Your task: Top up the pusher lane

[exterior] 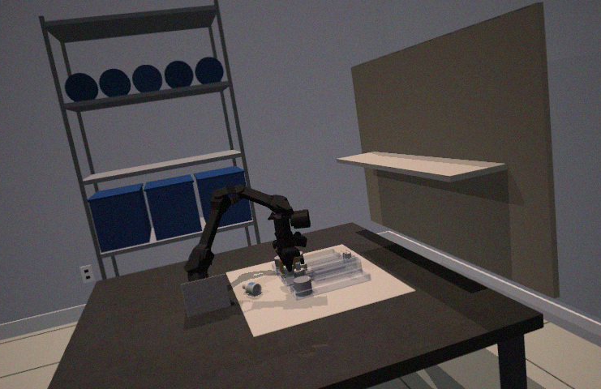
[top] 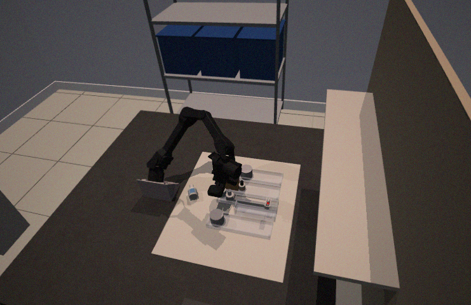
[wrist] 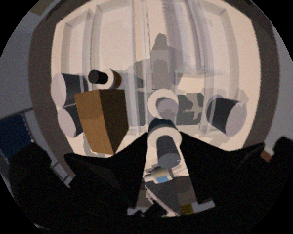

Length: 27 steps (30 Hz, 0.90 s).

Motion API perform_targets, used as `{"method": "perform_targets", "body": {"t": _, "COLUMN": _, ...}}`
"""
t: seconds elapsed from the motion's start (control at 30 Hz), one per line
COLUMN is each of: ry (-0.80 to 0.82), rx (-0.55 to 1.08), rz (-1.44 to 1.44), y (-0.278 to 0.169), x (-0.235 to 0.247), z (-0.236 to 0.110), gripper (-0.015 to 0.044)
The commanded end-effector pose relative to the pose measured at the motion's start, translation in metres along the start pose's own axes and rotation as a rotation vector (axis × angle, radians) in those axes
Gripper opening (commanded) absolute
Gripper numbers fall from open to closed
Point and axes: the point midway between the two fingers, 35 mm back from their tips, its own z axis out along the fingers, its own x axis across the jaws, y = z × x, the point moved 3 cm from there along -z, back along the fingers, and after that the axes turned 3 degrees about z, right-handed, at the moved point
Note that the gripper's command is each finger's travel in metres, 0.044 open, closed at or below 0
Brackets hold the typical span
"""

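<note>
My gripper is shut on a small jar with a dark body and a white collar. It holds the jar at the front end of the clear lane rack, before the middle lane. A matching small jar with a white lid stands in that lane's front end, just beyond the held jar. A dark rod runs back from it to a red-marked piece. The arm hides the held jar in the top and exterior views. I cannot tell whether the two jars touch.
A second small jar with a blue label lies on its side on the pale mat. A brown box, a small dark bottle and three wide grey jars stand at the rack's front.
</note>
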Motion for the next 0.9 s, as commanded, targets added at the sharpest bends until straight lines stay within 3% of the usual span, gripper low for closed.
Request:
{"method": "perform_targets", "body": {"t": 0.0, "ry": 0.010, "rx": -0.020, "rz": -0.010, "y": 0.0047, "x": 0.0019, "z": -0.0014, "gripper": 0.0000}}
{"method": "perform_targets", "body": {"t": 0.87, "ry": 0.010, "rx": -0.020, "rz": -0.010, "y": 0.0050, "x": 0.0014, "z": 0.0037, "gripper": 0.0000}}
